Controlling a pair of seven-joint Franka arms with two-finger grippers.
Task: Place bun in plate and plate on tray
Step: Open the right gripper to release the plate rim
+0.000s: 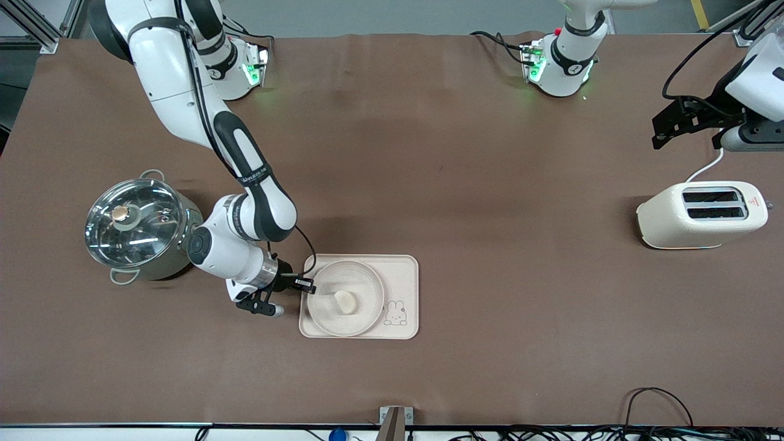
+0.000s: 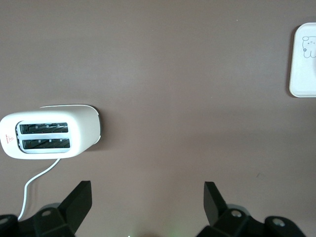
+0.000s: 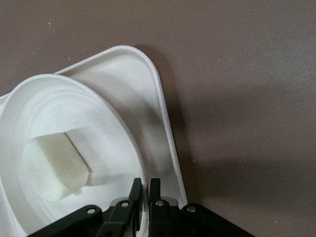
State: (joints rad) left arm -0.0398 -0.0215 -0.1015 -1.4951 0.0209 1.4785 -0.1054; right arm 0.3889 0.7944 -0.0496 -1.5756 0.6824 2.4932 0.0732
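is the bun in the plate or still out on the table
In. The small cream-white oblong bun lies inside the round shallow cream plate, which sits on the flat cream rectangular rabbit tray.

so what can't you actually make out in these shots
- Pot contents: front view, the lid's glare hides them.
- Tray lettering: front view, only the rabbit drawing shows; the plate covers much of the tray.
- Plate rim grip: right wrist view, the right gripper fingers are letting it go, but the frame edge cuts off the gripper body.
- Bun: right wrist view, its underside is hidden.
- Left gripper: the tray is cut by the frame edge.
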